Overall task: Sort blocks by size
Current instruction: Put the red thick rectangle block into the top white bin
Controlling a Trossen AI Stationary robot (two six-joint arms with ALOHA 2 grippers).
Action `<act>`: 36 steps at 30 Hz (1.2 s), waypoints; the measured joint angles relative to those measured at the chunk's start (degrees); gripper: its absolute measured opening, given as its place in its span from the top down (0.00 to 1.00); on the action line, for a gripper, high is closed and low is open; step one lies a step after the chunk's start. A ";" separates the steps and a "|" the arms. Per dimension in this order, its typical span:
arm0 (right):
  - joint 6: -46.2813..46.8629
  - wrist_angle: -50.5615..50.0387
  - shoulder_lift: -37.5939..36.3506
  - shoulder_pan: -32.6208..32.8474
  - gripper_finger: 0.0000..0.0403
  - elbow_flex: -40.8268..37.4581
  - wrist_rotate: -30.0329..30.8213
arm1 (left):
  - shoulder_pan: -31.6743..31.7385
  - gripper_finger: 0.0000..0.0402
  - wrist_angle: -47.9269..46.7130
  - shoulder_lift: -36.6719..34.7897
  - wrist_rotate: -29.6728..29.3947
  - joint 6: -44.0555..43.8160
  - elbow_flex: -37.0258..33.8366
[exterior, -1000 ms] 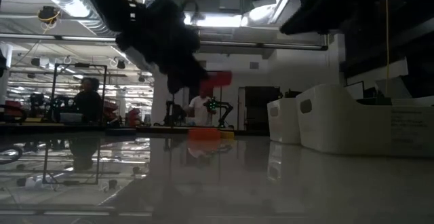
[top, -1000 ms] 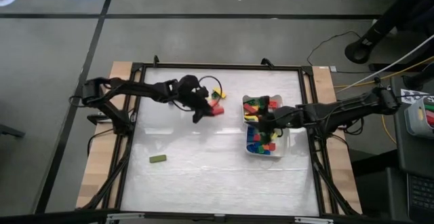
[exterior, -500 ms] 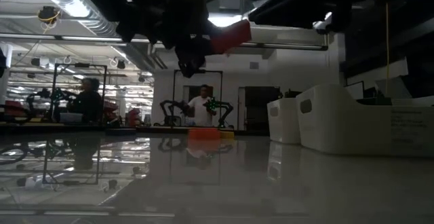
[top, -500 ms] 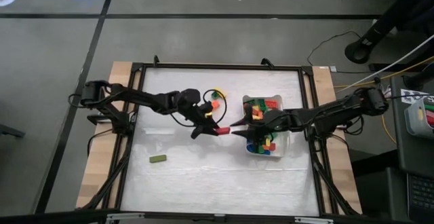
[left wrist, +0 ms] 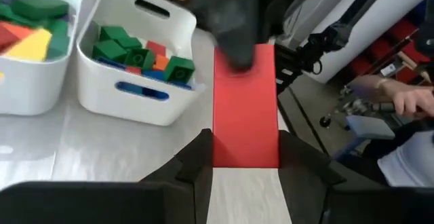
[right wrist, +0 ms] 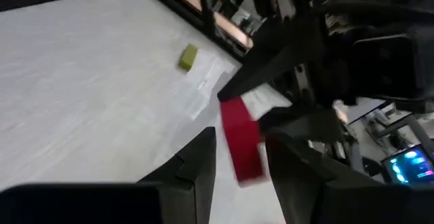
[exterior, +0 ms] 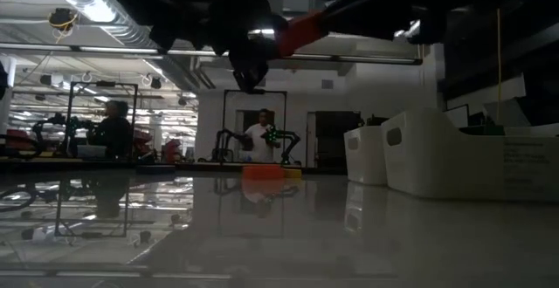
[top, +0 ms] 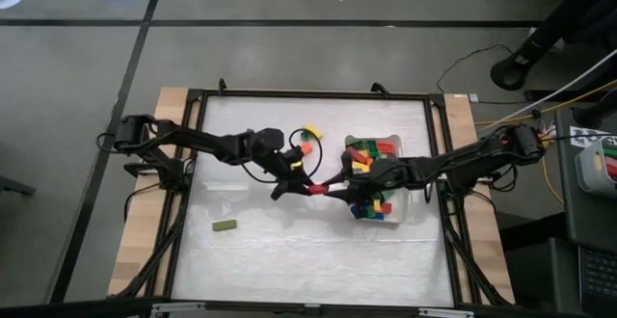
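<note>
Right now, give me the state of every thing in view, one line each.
Red bar, lifted off the table, between both hands.
Left hand, shut on the red bar.
Right hand, at the bar's other end; grip unclear.
Green block, lying loose on the table.
White trays, holding blocks.

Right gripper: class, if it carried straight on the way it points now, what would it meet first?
The right gripper points across at the red block held by the left gripper. It would probably meet that block first, if not already touching; depth is unclear.
</note>
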 joint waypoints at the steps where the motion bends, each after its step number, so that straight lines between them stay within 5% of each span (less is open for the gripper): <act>1: -0.02 0.34 0.32 -0.03 0.67 -0.01 0.49 | 0.02 0.69 -0.07 -0.02 -0.09 -0.02 0.08; 17: 1.39 1.72 1.40 -0.03 0.68 -0.02 2.82 | 0.02 0.69 3.52 -0.04 0.02 1.53 0.01; 25: 1.70 1.59 1.71 -0.03 0.87 0.00 1.88 | 0.00 0.69 3.32 0.02 0.30 1.47 0.01; 36: 2.29 1.82 1.71 -0.08 0.78 0.00 0.40 | -0.02 0.69 3.45 0.02 -0.22 1.55 0.01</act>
